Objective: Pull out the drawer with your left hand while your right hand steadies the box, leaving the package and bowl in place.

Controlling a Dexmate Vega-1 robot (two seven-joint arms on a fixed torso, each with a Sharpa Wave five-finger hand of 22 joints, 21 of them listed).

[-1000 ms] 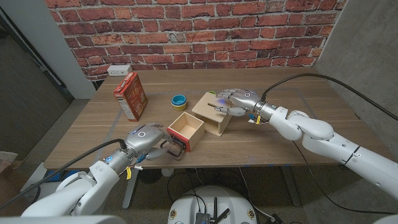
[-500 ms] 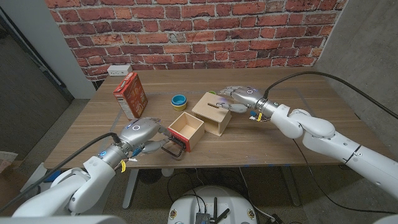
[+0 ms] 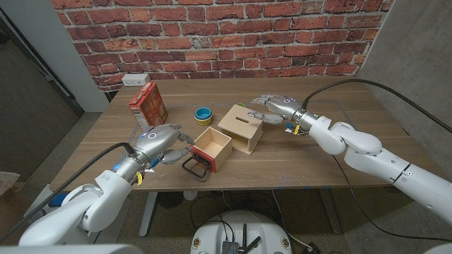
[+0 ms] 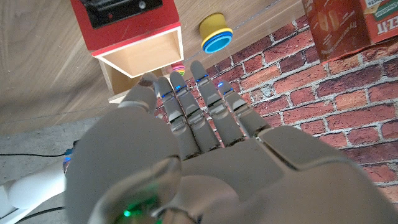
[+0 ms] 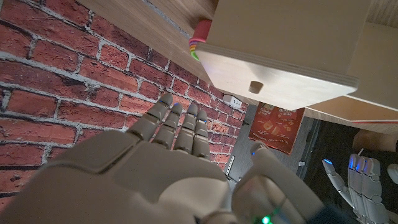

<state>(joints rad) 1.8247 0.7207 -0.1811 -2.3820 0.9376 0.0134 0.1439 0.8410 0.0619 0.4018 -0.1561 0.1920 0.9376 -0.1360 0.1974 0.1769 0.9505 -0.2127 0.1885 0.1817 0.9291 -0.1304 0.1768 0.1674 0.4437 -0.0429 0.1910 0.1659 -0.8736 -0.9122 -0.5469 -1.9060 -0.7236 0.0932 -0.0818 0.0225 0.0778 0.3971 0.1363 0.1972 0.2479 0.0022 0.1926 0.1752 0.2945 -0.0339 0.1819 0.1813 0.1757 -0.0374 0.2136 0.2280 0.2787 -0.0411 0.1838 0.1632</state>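
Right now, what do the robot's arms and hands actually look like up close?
Both arms are smooth, glossy white shells with rounded segments, and a black cable runs along each. The left hand and right hand are metallic grey, human-shaped, with small blue lights on the fingers. A yellow tag sits at each wrist.

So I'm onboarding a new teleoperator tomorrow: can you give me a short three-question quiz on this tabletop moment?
1. True or false: the red-fronted wooden drawer is pulled out of the light wooden box.
2. Which thing stands nearest the back-left table corner?
A. the blue bowl inside a yellow one
B. the red cardboard package
C. the light wooden box
3. Fill in: the left hand is ___, holding nothing, beside the drawer's black handle.

Key: 1 true. 2 B. 3 open. The right hand hovers open too, just off the box.
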